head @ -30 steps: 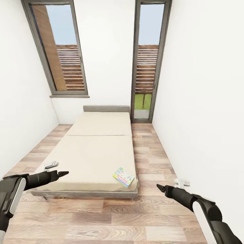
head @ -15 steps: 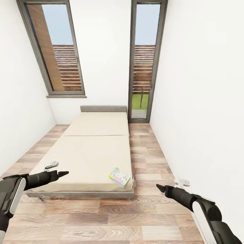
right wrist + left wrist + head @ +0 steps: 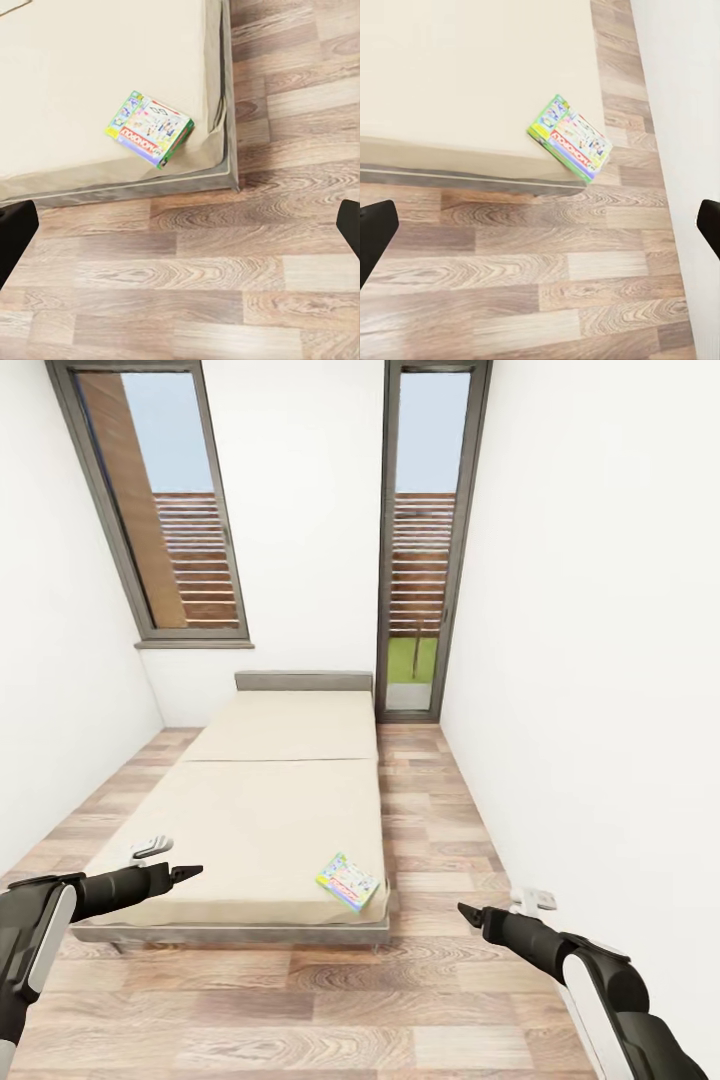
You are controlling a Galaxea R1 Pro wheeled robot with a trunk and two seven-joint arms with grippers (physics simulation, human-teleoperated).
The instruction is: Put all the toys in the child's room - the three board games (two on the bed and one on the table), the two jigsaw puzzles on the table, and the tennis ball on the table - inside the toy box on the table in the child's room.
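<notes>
A colourful board game [image 3: 347, 881] lies flat on the near right corner of the bed [image 3: 260, 800], its edge close to the mattress corner. It also lies under both wrist cameras, as the board game [image 3: 571, 139] with a red band and as the board game [image 3: 151, 129]. My left gripper [image 3: 190, 872] hovers over the bed's near left part, open and empty. My right gripper [image 3: 467, 911] hangs open over the wood floor to the right of the bed, a short way from the game. The toy box, table, jigsaw puzzles and tennis ball are out of view.
The bed has a grey headboard [image 3: 303, 681] against the far wall between two tall grey-framed windows [image 3: 430, 530]. White walls run close along both sides. A strip of wood-plank floor [image 3: 430, 820] lies between the bed and the right wall, and more floor lies in front of the bed.
The whole view has shifted a little, so the bed and game sit further left in the picture. My left arm holds the same pose and my right arm has shifted slightly left, grippers still open and empty.
</notes>
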